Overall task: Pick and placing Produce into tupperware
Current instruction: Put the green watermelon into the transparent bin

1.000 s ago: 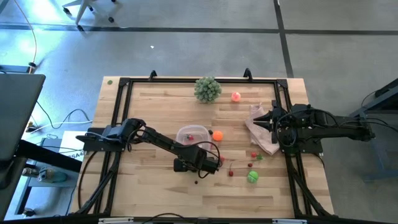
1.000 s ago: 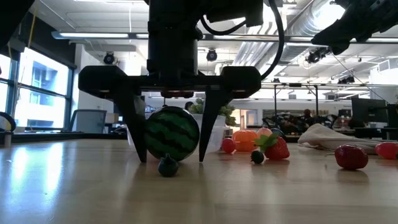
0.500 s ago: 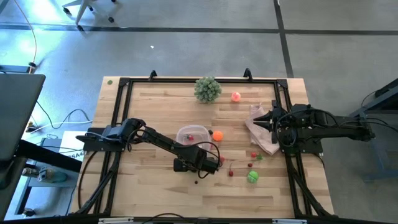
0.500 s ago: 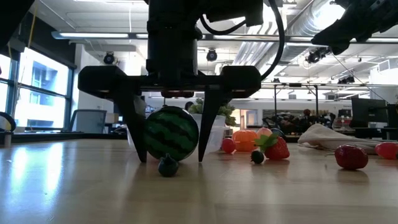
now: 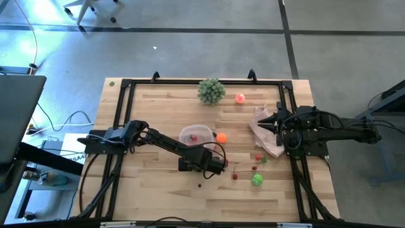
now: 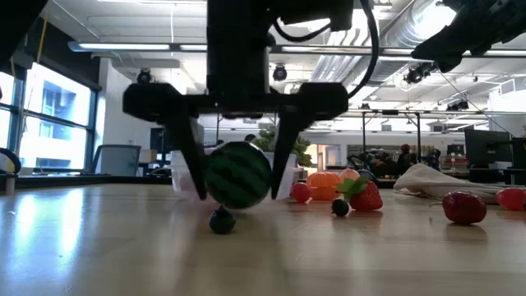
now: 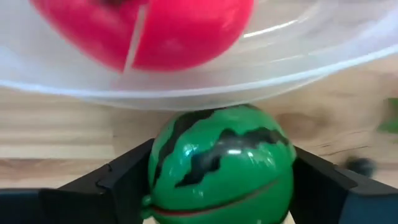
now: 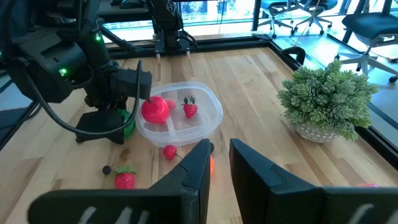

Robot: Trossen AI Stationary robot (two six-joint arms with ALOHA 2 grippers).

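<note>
The left gripper holds a striped green watermelon ball between its two dark fingers, lifted just clear of the wooden table and close beside the small clear plastic rounded-square tupperware. Inside the tupperware lie a round red-pink fruit and a small red strawberry. A tiny dark berry rests on the table just below the lifted ball. On the side of the tupperware toward the right arm sit an orange ball touching its wall, then scattered red berries and a bright green piece. The right gripper waits over a pinkish-beige cloth, well apart from the tupperware, its fingers narrowly apart and holding nothing. A bushy pale-green ball plant stands beyond the tupperware.
</note>
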